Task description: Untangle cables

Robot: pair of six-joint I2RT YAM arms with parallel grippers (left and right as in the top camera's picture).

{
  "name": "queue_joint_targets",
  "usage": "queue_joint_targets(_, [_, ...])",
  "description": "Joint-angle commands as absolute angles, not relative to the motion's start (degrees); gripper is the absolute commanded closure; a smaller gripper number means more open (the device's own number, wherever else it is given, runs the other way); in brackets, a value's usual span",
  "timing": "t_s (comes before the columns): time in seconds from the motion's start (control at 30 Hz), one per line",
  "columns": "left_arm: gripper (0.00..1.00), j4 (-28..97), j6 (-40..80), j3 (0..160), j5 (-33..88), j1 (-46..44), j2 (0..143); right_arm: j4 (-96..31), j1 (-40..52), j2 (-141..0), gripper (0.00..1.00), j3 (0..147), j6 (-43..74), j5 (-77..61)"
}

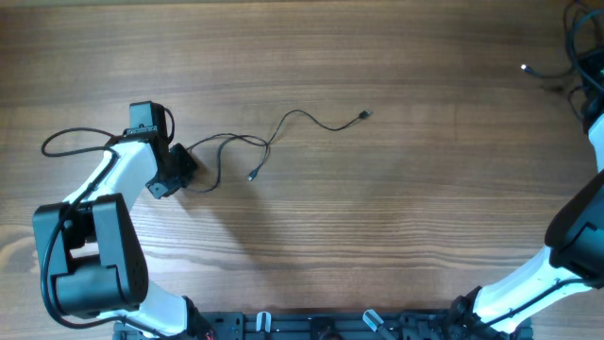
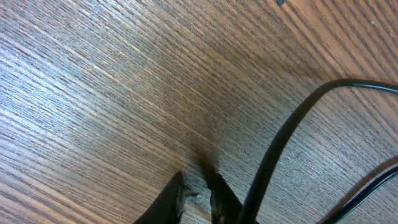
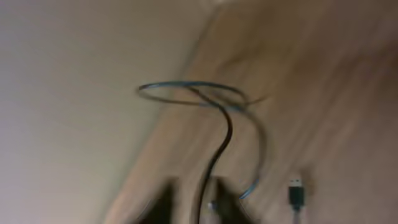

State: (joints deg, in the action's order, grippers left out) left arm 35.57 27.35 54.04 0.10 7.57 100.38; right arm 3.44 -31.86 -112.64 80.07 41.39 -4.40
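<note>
A thin black cable [image 1: 283, 123] lies in loose curves on the wooden table [image 1: 396, 217], from beside my left gripper to a plug [image 1: 364, 115] near the middle. My left gripper [image 1: 176, 170] sits low on the table beside it. In the left wrist view its fingers [image 2: 194, 186] are almost together with only wood between them, and the cable [image 2: 280, 140] passes just right of the right finger. In the blurred right wrist view, my right gripper [image 3: 202, 202] is opening around a black cable [image 3: 225, 134] that rises into a loop.
A bundle of dark cables [image 1: 578, 57] lies at the table's far right corner, where my right arm [image 1: 576, 236] reaches past the frame edge. A USB plug [image 3: 296, 193] lies right of the right fingers. The table edge [image 3: 155, 124] runs left of the loop.
</note>
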Motion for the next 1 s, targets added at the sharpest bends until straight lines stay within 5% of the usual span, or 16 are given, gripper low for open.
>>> queue_joint_targets(0.0, [0.84, 35.09, 27.94, 50.87, 2.15, 7.51, 104.71, 2.11, -30.70, -115.96, 0.00, 80.29, 36.18, -2.20])
queue_joint_targets(0.17, [0.92, 35.00, 27.83, 50.94, 7.92, 7.53, 104.68, 0.36, -30.15, -111.98, 0.00, 80.31, 33.82, -18.20])
queue_joint_targets(0.37, [0.96, 16.75, 22.98, 53.39, 50.00, 4.56, 101.38, -21.58, -24.45, -95.15, 0.00, 80.31, 30.00, -18.98])
queue_joint_targets(0.5, [0.92, 12.58, 24.47, 53.39, 51.57, -2.90, 100.09, -35.62, -18.06, -95.00, 0.00, 80.09, 29.36, -19.42])
queue_joint_targets(0.53, [0.80, 13.02, 24.47, 53.36, 49.87, -5.93, 100.09, -38.96, -14.66, -95.50, 0.00, 79.77, 27.07, -19.42])
queue_joint_targets(0.7, [0.60, 11.49, 27.83, 53.65, 42.41, -13.39, 99.68, -37.74, 1.37, -96.82, 0.00, 75.92, 19.11, -19.09])
queue_joint_targets(0.77, [0.32, 7.31, 30.24, 53.98, 46.06, -12.97, 98.78, -37.32, 6.57, -98.61, 0.00, 75.22, 19.73, -18.94])
queue_joint_targets(0.8, [0.00, 4.73, 30.50, 54.24, 46.61, -12.29, 97.65, -36.71, 9.08, -100.09, 0.00, 75.22, 20.29, -18.92])
queue_joint_targets(0.87, [0.00, 3.31, 30.48, 54.48, 42.87, -10.41, 95.59, -35.66, 11.81, -102.26, 0.00, 75.22, 23.24, -18.96])
queue_joint_targets(0.97, [0.00, 12.99, 30.48, 54.48, 20.05, -7.31, 92.97, -34.52, 15.00, -105.03, 0.00, 75.22, 25.08, -18.96])
